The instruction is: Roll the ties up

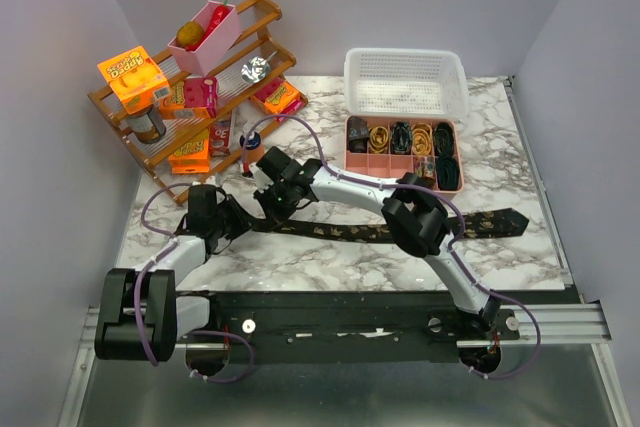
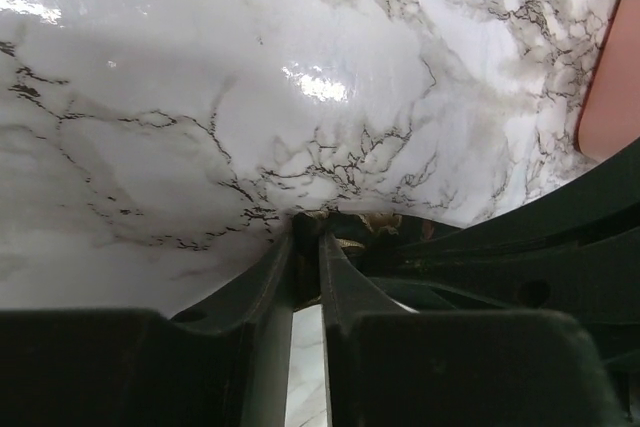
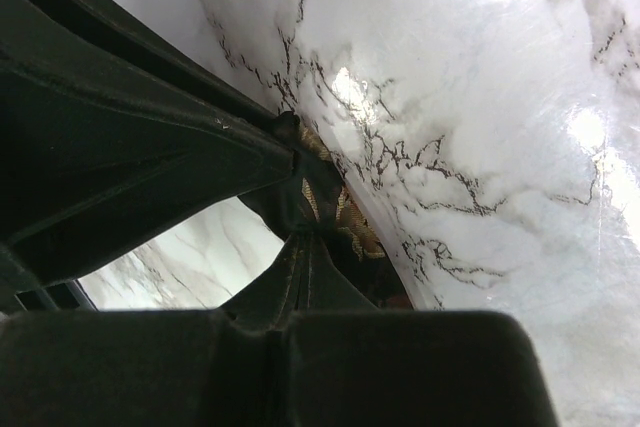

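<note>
By the rack (image 1: 262,7), our right pincer (image 1: 268,205) pinches the end of the floppy tie (image 1: 340,232); left pincer (image 2: 308,237), we cannot tell.

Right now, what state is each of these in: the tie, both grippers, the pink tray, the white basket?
tie: stretched out flat on the table, not rolled.
right gripper: shut on the tie.
left gripper: fingers close together at the tie's end, grip unclear.
pink tray: several compartments hold coiled cords.
white basket: upright, open on top.
</note>
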Controlling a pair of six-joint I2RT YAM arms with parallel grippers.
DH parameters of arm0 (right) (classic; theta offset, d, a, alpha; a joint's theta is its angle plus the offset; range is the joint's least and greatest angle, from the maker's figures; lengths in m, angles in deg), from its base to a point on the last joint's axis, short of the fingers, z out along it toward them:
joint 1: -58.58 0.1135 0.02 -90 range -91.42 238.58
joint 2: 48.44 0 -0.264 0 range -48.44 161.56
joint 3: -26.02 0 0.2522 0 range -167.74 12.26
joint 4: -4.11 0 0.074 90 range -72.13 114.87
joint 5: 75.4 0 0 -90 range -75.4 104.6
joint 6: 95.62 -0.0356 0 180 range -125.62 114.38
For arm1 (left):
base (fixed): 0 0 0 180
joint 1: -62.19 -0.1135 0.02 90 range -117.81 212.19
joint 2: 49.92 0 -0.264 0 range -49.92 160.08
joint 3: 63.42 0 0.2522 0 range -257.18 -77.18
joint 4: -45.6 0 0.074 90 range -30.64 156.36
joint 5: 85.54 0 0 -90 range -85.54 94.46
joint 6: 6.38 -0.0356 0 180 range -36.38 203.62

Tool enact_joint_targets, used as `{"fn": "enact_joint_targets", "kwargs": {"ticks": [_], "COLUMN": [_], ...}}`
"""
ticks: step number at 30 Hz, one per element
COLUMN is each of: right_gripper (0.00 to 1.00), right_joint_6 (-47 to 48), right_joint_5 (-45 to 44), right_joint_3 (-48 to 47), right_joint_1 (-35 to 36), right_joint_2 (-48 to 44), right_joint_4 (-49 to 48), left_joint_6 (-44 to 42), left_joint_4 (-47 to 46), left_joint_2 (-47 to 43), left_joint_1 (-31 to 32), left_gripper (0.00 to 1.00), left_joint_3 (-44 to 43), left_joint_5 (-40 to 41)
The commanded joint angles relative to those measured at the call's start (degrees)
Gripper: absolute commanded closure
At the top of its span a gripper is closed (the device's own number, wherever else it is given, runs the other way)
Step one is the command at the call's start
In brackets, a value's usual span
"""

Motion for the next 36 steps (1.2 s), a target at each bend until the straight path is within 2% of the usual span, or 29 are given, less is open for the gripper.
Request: {"fn": "enact_joint_targets", "kwargs": {"ticks": [1,5,9,22,29,36], "right_gripper": [0.99,0.99,0.99,0.99,0.99,0.99], "right_joint_6": [0.36,0.45,0.27,-0.95,-1.92,-1.84], "right_joint_5": [-0.38,-0.64,-1.17,-5.91,-6.88,-5.57], "right_joint_3": [-0.69,-0.78,-1.22,0.35,5.10,4.84], "right_joint_1": [0.31,0.22,0.22,-0.39,-1.10,-1.09], "right_joint_2": [0.41,0.32,0.50,-2.22,-7.06,-5.04], "right_joint_4": [0.95,0.86,0.51,-0.28,-6.16,-6.34], "left_joint_6": [-1.32,-2.55,-3.17,-4.05,-3.96,-4.05], "left_joint_4": [-0.90,1.82,3.15,7.10,7.80,8.16], "left_joint_2": [-0.57,-4.17,-6.37,-7.69,-6.20,-6.38], "left_joint_1": [0.86,1.03,1.56,4.90,5.60,6.13], "left_gripper": [0.81,0.86,1.00,1.00,1.00,1.00], "left_joint_3": [-1.58,-2.72,-3.34,-5.36,-6.06,-7.20], "left_joint_5": [-0.58,1.26,2.24,7.24,8.65,9.27]}}
